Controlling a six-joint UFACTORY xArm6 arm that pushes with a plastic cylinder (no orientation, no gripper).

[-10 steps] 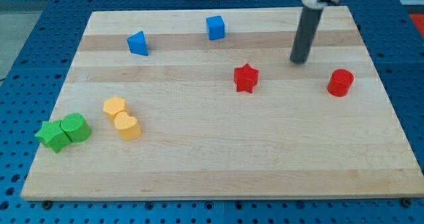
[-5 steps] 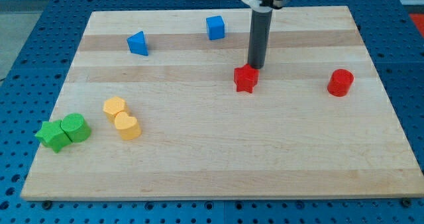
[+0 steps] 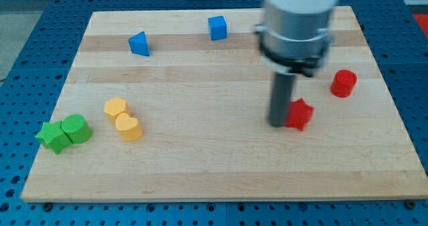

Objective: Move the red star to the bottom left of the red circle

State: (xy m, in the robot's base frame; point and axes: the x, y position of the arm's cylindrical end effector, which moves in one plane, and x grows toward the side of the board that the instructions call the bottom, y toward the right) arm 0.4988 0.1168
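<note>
On the wooden board (image 3: 200, 172), 2 green blocks (image 3: 63, 132) sit at the view's left, 2 yellow blocks (image 3: 123, 119) beside them, and 2 blue blocks (image 3: 177, 36) near the view's top. My tip (image 3: 278, 124), a bare rod holding nothing, presses the left side of the red star (image 3: 299, 114), which lies to the lower left of the red circle (image 3: 343, 83).

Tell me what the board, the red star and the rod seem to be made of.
Board: looks like pale wood, with lengthwise grain bands and a smooth, matte finish.
Red star: probably painted wood or plastic; uniform opaque red, no grain showing, so it stays open.
Rod ending in my tip, just at the star's left: dark, dull surface, possibly metal or plastic; motion blur hides detail.
</note>
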